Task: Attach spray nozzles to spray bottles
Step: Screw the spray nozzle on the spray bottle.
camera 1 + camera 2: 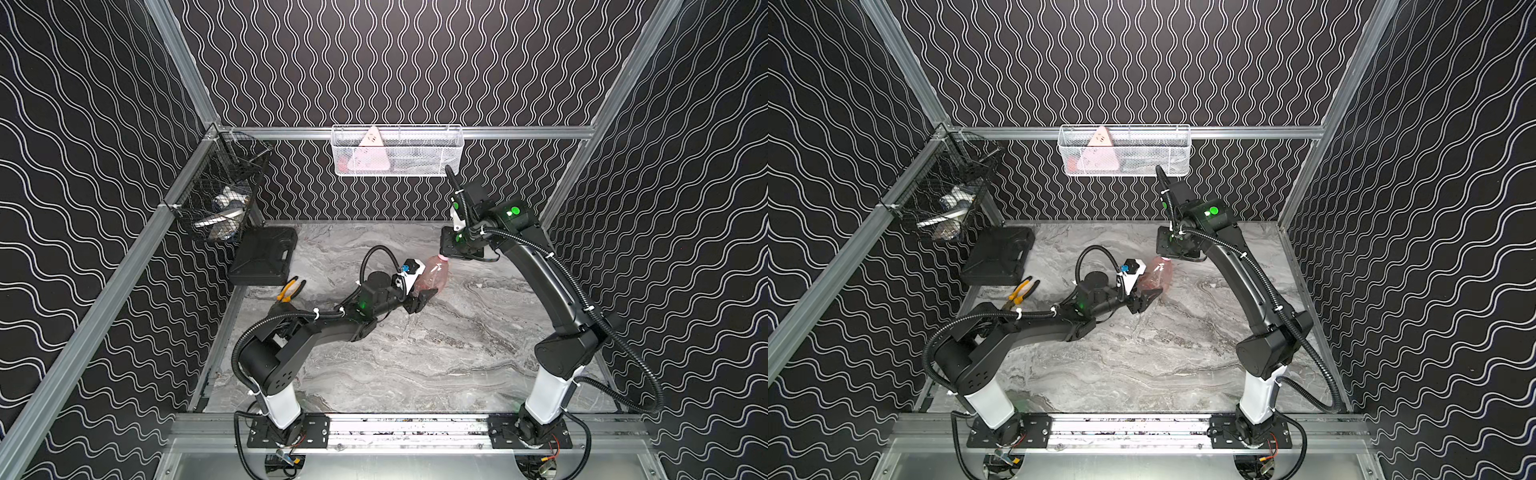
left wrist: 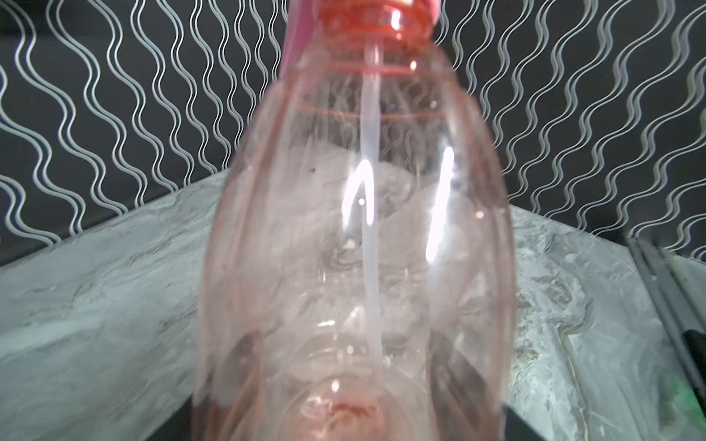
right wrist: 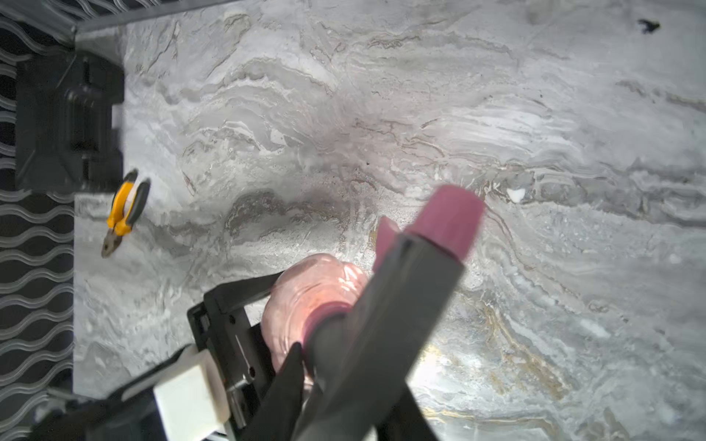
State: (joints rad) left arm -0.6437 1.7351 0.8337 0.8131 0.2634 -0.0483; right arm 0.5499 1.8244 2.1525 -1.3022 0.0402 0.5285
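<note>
A: Room, quick?
B: Black walls (image 1: 395, 62) w/ white wavy lines on three sides, alu frame rails (image 1: 519, 132) at the edges. The tabletop (image 1: 415, 365) is grey, marbled.
A: Stuff around?
B: A white mesh basket (image 1: 440, 135) hangs on the back rail w/ a pale pink triangular plate (image 1: 371, 154) in it. There's a black wire basket (image 1: 216, 195) at the far-left corner, contents unclear. Below it a black case (image 1: 266, 255) lies on the table, yellow-handled pliers (image 1: 291, 289) just beside.
A: Where's the spray bottle (image 1: 434, 272)?
B: Mid-table, toward the back. It's tilted, base end in the left gripper (image 1: 417, 289), jaws clamped on its sides. The neck points at the right gripper (image 1: 448, 253).
A: And the spray nozzle (image 3: 450, 221)?
B: At the bottle's neck, and its thin tube (image 2: 370, 191) runs down inside the bottle. Right jaws are closing on the nozzle. Screwed home or not, can't tell.
</note>
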